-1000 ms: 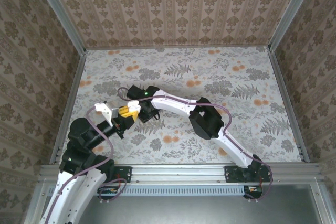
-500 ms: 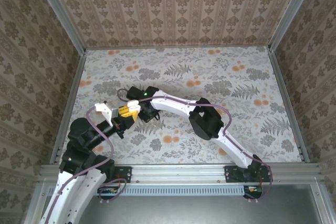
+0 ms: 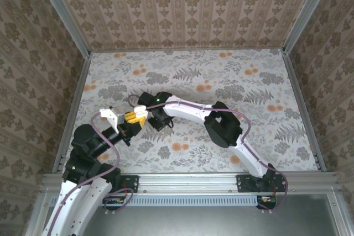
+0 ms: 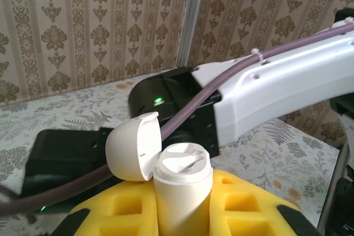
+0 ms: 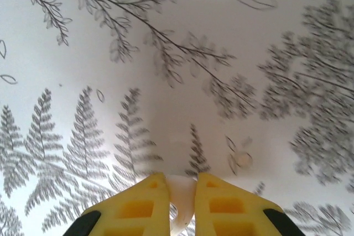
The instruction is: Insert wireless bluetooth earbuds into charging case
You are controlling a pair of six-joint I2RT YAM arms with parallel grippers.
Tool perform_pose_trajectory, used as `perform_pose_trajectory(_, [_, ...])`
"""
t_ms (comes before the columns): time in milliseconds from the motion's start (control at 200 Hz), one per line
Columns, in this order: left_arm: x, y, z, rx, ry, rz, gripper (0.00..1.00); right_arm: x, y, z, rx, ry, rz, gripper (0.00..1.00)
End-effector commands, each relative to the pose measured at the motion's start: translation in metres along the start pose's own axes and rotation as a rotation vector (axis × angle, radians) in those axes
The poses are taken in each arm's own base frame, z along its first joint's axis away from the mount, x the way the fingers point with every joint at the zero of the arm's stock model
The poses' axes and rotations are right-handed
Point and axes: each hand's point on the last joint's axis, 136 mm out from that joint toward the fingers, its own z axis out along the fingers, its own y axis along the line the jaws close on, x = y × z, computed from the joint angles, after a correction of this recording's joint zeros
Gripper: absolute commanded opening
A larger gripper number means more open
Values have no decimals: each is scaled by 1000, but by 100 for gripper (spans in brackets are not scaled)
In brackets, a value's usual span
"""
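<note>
My top cam sits high behind the arm bases (image 3: 265, 179), looking down on the whole surface (image 3: 265, 81). Left wrist cam looks nearly level over the left end effector (image 4: 182, 208) toward the wall (image 4: 83, 26), with the right arm (image 4: 287, 87) crossing close. Right wrist cam stares down past the right end effector (image 5: 182, 185), super close. All three catch the fern print, and the first two share that arm.

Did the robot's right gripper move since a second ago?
Yes. The right gripper slid a little to the right in the top view, ending nearer the orange flower print on the table.
</note>
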Motion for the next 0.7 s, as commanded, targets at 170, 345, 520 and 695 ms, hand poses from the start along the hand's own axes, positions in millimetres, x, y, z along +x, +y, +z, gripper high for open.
perform_pose_trajectory(170, [-9, 0, 13, 50, -45, -32, 0, -25, -46, -106, -111, -321, 190, 12])
perform_pose_trajectory(345, [-15, 1, 28, 100, -80, -65, 0, -17, -70, -169, -122, -504, 212, 12])
perform_pose_trajectory(520, [-19, -1, 47, 152, -98, -68, 0, -11, -70, -244, -159, -750, 152, 12])
perform_pose_trajectory(695, [-21, -15, 62, 217, -97, -46, 0, 1, -54, -309, -278, -965, 80, 12])
